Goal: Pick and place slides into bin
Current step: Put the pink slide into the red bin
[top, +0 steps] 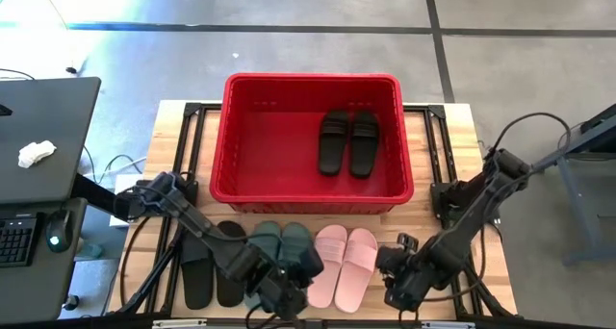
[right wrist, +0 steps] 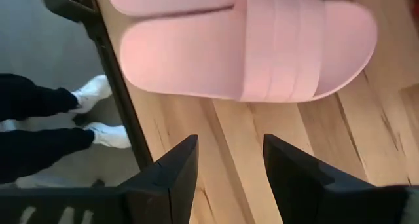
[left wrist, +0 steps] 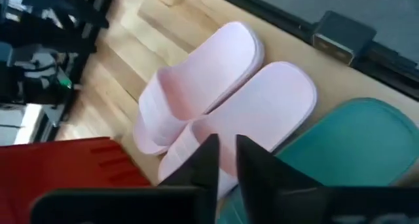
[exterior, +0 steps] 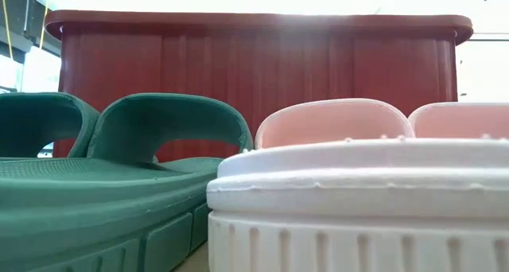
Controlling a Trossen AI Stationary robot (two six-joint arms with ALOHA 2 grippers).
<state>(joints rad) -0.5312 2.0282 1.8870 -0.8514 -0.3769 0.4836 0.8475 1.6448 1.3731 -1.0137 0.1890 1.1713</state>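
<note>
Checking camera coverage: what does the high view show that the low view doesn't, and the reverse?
High view only: both arms, left gripper over the green slides, right gripper beside the pink slides; a black pair inside the red bin; another black pair on the table.
Low view only: the ribbed sole edge of a pink slide up close.
Both: bin, green and pink slides.

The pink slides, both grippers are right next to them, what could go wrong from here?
The pink slides lie pressed side by side, and against the green slides, so a grasp may drag a neighbour along. The left gripper and right gripper flank the same pair; reaching together, the arms might collide. The bin has a tall rim, so a low carry could catch on it.
</note>
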